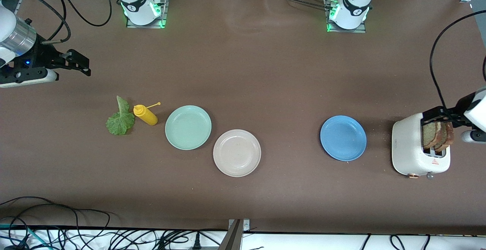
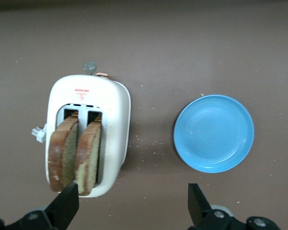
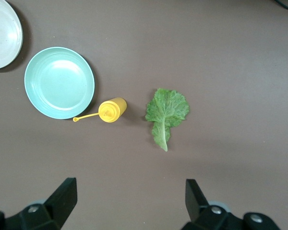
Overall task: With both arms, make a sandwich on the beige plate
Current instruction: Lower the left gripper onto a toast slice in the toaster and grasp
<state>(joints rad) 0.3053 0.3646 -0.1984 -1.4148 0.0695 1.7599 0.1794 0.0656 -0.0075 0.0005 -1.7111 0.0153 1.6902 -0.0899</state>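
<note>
Nearest to the front camera I see the beige plate, bare, resting flat on the brown table. A small gap from its rim, a little farther back and toward the right arm's end, is the mint-green plate, also bare. The blue plate sits well apart from both, toward the left arm's end.

At the left arm's end of the table stands the white toaster with two brown-crusted bread slices upright in its slots, one per slot. The left gripper hangs over the toaster with its fingers spread wide and holding nothing; in the left wrist view one fingertip overlaps the end of the slices, but I cannot tell whether it touches them.

Toward the right arm's end, the yellow mustard bottle stands upright just beside the mint-green plate, its cap strap sticking out. The green lettuce leaf lies flat just beside the bottle, closer still to that end.

Farther back, the right gripper waits over bare table at that end, fingers spread apart and empty.
</note>
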